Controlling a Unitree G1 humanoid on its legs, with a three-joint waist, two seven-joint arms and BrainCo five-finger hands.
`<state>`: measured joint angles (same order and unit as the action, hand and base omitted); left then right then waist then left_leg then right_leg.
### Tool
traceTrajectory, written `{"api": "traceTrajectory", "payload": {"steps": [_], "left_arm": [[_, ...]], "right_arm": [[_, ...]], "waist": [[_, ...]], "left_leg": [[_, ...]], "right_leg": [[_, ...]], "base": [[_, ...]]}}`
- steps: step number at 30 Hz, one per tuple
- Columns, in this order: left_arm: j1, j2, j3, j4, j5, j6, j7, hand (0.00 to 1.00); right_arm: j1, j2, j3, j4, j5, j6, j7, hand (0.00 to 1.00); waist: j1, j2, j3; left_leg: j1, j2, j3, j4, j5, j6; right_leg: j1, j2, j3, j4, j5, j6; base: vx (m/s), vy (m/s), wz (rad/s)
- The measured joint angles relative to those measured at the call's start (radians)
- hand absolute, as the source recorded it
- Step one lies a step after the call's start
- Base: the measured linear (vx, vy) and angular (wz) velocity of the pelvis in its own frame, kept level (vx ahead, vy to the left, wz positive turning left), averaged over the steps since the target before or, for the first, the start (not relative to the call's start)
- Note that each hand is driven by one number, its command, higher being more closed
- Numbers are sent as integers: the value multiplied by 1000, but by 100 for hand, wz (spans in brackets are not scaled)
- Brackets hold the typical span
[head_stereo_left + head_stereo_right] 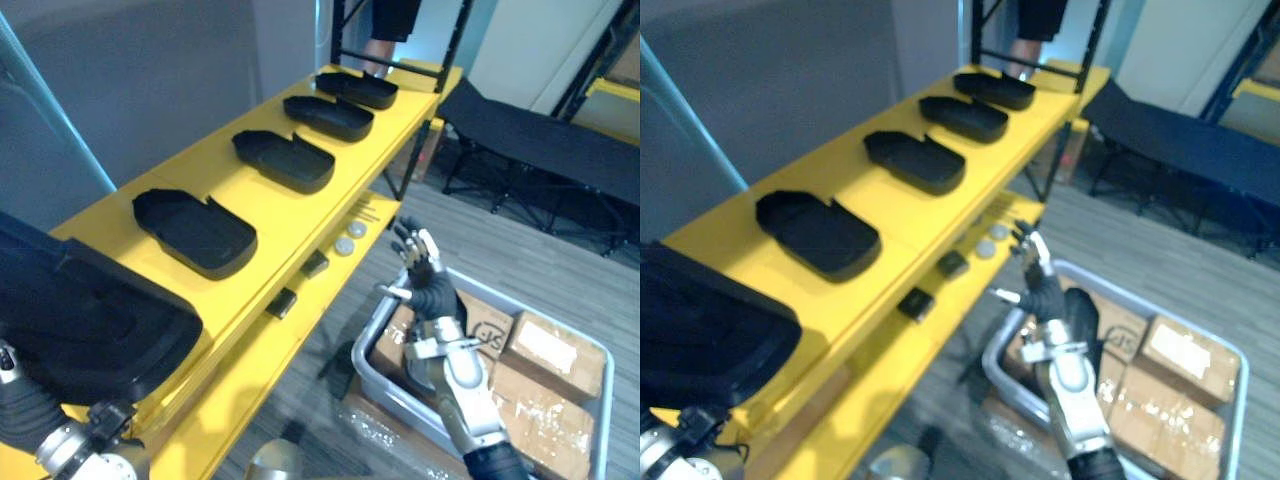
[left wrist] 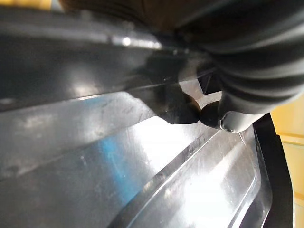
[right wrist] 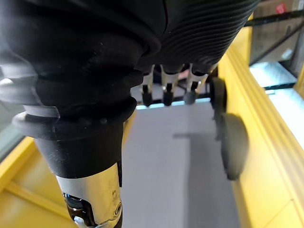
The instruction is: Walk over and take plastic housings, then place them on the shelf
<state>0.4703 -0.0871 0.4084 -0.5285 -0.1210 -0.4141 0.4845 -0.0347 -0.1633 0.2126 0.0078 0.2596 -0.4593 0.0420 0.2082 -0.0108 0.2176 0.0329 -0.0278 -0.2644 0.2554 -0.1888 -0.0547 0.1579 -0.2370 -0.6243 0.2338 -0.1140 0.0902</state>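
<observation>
Probably light, stiff and slick, the housing [image 1: 90,320] is pinched by its rim in the left hand [image 2: 237,95] over the shelf's [image 1: 270,205] near end; the right hand [image 1: 425,275] hangs spread.

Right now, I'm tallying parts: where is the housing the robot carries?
In the left eye view the carried housing sits lower left, held by the left hand over the near end of the yellow shelf, beside the nearest shelved housing.

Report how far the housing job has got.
Done: four plastic housings lie in a row on the yellow shelf. In hand: the left hand pinches a fifth housing at the shelf's near end, not yet released. The right hand hangs open, empty. Left: set the fifth down.
</observation>
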Motion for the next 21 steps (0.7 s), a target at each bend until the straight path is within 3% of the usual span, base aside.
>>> {"api": "traceTrajectory", "payload": {"steps": [7,9,11,15,19,21], "left_arm": [[-9,9,-30,0,-29,0,-31,100],[-54,43,-112,3,-31,-2,-76,100],[-79,68,-134,3,-31,-10,-122,100],[-96,88,-157,3,-32,-11,-160,100],[-95,90,-175,3,-36,8,-163,100],[-91,90,-188,3,-35,8,-164,100]], "right_arm": [[-6,0,57,0,-1,-11,7,0],[20,-2,54,-2,-3,-26,12,0],[38,-1,55,-26,-37,-24,1,0],[55,9,65,-62,-72,-25,0,0],[42,9,64,-63,-90,-67,-4,0],[29,14,70,-63,-114,-76,-21,0]], "waist": [[-8,0,10],[-44,-16,12],[-58,-15,13],[-56,-15,13],[-60,-12,29],[-59,-16,42]], "left_leg": [[-4,-19,-65,-5,9,-6],[-25,-64,-193,-26,42,-12],[-42,-72,-250,-56,65,-6],[-72,-77,-251,-65,109,-30],[-102,-85,-204,4,112,-33],[-104,-74,-163,5,109,-34]], "right_leg": [[1,-7,35,54,-43,20],[2,-1,254,93,-59,34],[3,11,337,97,-63,26],[26,10,336,68,-75,24],[38,13,360,25,-77,21],[35,18,389,0,-89,3]], "base": [[-18,-19,29],[36,23,165],[55,36,139],[20,-3,59],[-29,44,-5],[-144,69,-45]]}}
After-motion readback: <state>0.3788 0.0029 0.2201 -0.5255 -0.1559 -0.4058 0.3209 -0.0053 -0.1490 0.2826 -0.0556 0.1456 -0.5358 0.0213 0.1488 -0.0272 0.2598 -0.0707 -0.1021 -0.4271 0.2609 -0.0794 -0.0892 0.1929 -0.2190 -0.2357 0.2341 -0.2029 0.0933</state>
